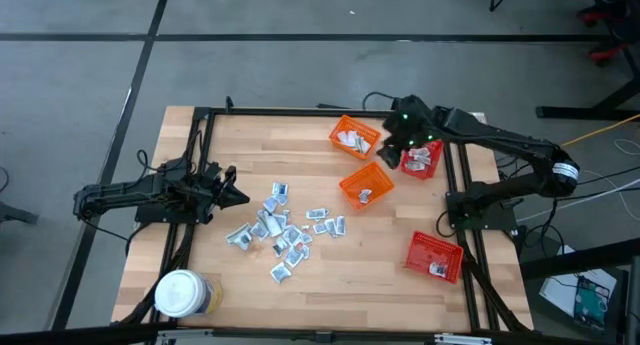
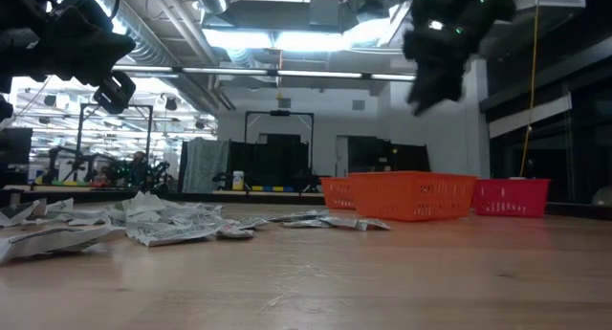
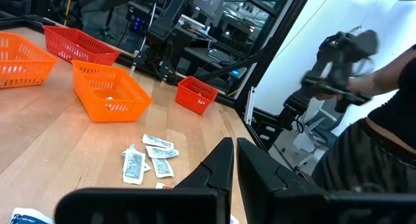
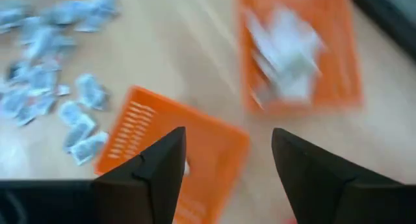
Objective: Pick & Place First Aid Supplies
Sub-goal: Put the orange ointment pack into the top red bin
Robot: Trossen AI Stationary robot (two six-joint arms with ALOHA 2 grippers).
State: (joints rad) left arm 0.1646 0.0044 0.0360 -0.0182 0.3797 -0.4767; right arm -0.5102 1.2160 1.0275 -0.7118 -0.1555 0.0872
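Observation:
Several silvery-white first aid sachets (image 1: 285, 227) lie loose on the middle of the wooden table (image 1: 300, 145); they also show in the low view (image 2: 153, 220) and the right wrist view (image 4: 58, 100). My right gripper (image 4: 224, 165) hangs open in the air above the two orange baskets, nothing between its fingers; in the high view it (image 1: 392, 153) is just right of the centre. The far orange basket (image 4: 299, 49) has several sachets lying on its bottom. My left gripper (image 1: 238, 195) waits level at the table's left, shut and empty, its fingers (image 3: 224, 169) pointing at the pile.
A nearer orange basket (image 1: 366, 183) holds a sachet. One red basket (image 1: 422, 157) with sachets stands at the right edge beside my right arm, another (image 1: 435, 255) at the near right. A white-lidded round jar (image 1: 182, 293) stands at the near left corner.

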